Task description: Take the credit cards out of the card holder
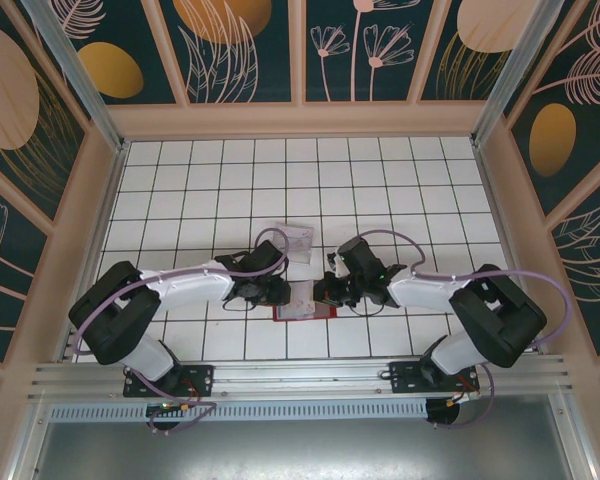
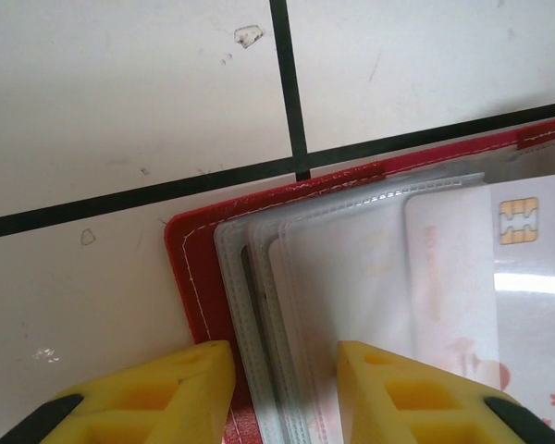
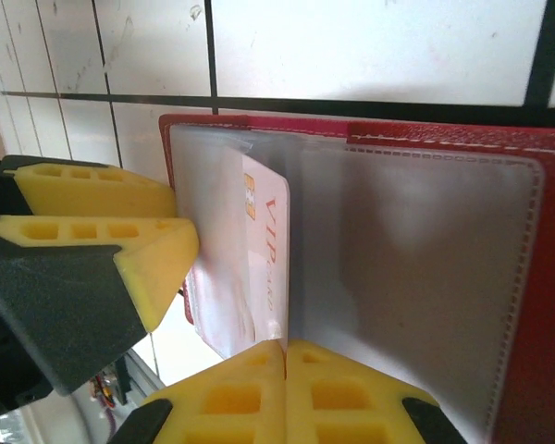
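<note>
Card holder point(image 1: 302, 312): open flat on desk point(image 1: 380, 190).
Credit card point(image 3: 264, 268): thin, stiff, probably slick; half out of clear sleeve point(image 3: 416, 259).
Right hand point(image 3: 285, 361): clamped on card's exposed edge.
Left hand point(image 2: 285, 384): apart, over holder's corner.

Two arms, same build. The left arm point(image 1: 185, 285) has a white shell on its long link, bulky boxy black joint housings and a black wrist section. The right arm point(image 1: 425, 292): same white-and-black scheme. Each sits on a black base plate point(image 1: 170, 380). A lilac cable point(image 1: 530, 272) runs along each arm in loose loops, with thinner dark leads by the bases. On the left gripper point(image 2: 285, 356), yellow fingers point(image 2: 166, 393): wedge-shaped, matte, moulded with rectangular hollows, black mounts at the roots. The right gripper point(image 3: 285, 347) has the same yellow wedges, same hollows, black mounts. Seen from the right wrist, the left gripper's body is angular matte black.
</note>
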Controlling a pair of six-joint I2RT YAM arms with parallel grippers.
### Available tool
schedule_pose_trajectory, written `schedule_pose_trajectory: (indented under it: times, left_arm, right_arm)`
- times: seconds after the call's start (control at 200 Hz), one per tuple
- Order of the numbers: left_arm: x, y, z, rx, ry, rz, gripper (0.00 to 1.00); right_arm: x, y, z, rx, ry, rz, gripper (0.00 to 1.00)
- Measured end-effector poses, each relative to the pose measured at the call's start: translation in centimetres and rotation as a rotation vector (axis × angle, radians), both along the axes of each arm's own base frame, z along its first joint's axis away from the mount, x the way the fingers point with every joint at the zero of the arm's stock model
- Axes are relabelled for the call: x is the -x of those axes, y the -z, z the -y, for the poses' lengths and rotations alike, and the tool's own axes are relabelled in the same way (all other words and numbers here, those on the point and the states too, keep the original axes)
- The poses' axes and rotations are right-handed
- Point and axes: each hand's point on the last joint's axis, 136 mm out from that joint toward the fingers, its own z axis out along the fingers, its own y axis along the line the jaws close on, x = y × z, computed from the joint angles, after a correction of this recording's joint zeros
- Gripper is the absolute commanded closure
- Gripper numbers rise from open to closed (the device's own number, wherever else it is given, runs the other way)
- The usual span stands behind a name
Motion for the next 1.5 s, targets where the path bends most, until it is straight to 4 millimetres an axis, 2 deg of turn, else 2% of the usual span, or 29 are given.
schedule_pose_trajectory:
  times: [0.185,0.505,0.791,0.981,1.086,1.196,1.411,1.501]
  left_arm:
    - [0.1,0.0,-0.1,0.021,-0.011,0.013,0.66]
    - [0.5,-0.4,-0.6,0.048,-0.035,0.02,0.65]
    - [0.1,-1.2,-0.7,0.047,-0.048,0.045,0.64]
    - [-0.5,-2.7,-0.6,0.078,-0.059,0.083,0.64]
    - [-0.8,-3.1,-0.7,0.085,-0.072,0.093,0.64]
    - [-1.0,-3.4,-0.8,0.09,-0.085,0.104,0.64]
    - [-1.0,-3.4,-1.1,0.09,-0.096,0.107,0.64]
    - [-0.9,-3.4,-1.2,0.089,-0.096,0.107,0.64]
  right_arm:
    - [-0.7,-1.1,0.7,0.062,-0.009,0.055,0.98]
    - [-4.0,-4.4,1.1,0.178,-0.045,0.248,1.0]
    - [-8.1,-10.4,0.9,0.235,-0.132,0.57,1.0]
    - [-10.2,-14.2,-0.1,0.276,-0.295,0.829,1.0]
    - [-11.6,-15.7,-1.2,0.312,-0.412,0.962,1.0]
    - [-13.2,-15.2,-2.1,0.359,-0.532,1.03,1.0]
    - [-15.4,-10.9,-2.5,0.432,-0.748,1.0,1.0]
    - [-15.7,-10.1,-2.6,0.44,-0.806,0.985,1.0]
